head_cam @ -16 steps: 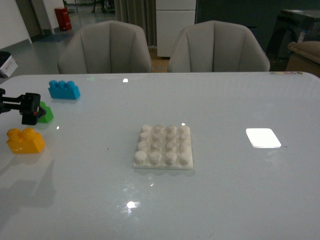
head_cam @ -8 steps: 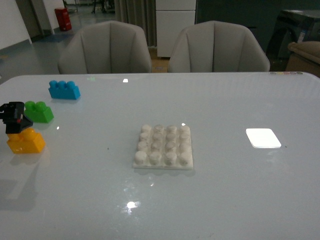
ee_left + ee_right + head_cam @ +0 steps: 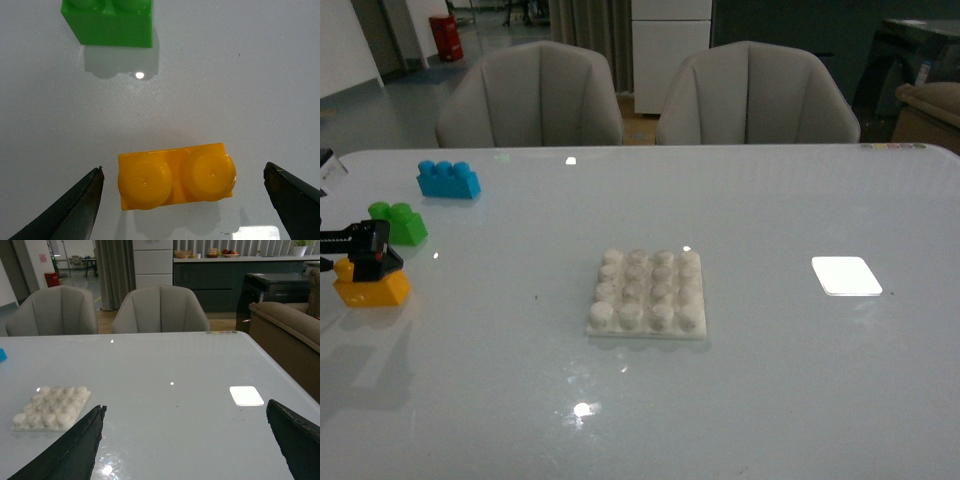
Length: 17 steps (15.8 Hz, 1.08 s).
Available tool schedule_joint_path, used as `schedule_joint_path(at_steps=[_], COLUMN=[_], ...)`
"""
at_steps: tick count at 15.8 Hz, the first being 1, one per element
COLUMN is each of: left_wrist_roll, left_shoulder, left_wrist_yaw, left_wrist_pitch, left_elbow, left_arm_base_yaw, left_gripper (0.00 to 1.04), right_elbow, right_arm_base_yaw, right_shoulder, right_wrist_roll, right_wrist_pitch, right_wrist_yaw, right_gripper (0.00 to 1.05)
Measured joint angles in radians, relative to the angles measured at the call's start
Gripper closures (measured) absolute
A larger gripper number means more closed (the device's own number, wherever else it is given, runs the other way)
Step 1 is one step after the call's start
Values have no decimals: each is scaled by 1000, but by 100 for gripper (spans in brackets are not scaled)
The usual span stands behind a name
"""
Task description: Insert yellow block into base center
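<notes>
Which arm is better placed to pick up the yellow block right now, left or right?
Left. The left gripper is open with its fingers either side of the yellow block; the right gripper sits across the base from it.

The left gripper (image 3: 367,258) is showing in the front view as a blocky matte-black head with squared edges, and a small reddish spot seems to be glinting low on it. On the left wrist camera its two fingers (image 3: 70,212) are reading as dark, smooth wedges tapering to sharp tips, a thin pale line catching along their edges. The right gripper (image 3: 185,405) is looking the same, its fingers (image 3: 70,450) black, blade-like and pointed.
</notes>
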Motion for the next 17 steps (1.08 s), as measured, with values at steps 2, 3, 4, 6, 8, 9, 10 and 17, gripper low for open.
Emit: schedule_joint_path(at_steps=[2, 3, 4, 6, 8, 9, 10, 17], left_wrist_roll=[0, 0, 0, 0, 0, 0, 0, 0], left_shoulder=[14, 20, 22, 22, 23, 24, 24, 26], left_wrist_yaw=[-7, -9, -13, -21, -23, -23, -23, -29], left_wrist_pitch=[0, -1, 3, 3, 2, 1, 0, 21], left_elbow=[2, 11, 18, 18, 18, 18, 18, 11], left_arm_base_yaw=[-3, -3, -3, -3, -3, -3, -3, -8], left_gripper=[7, 7, 7, 7, 7, 7, 7, 46], right_elbow=[0, 0, 0, 0, 0, 0, 0, 0], right_arm_base_yaw=[0, 0, 0, 0, 0, 0, 0, 0], right_shoulder=[0, 0, 0, 0, 0, 0, 0, 0], right_wrist_roll=[0, 0, 0, 0, 0, 0, 0, 0], right_wrist_pitch=[0, 0, 0, 0, 0, 0, 0, 0], right_wrist_yaw=[0, 0, 0, 0, 0, 0, 0, 0], right_gripper=[6, 6, 6, 6, 6, 6, 6, 6])
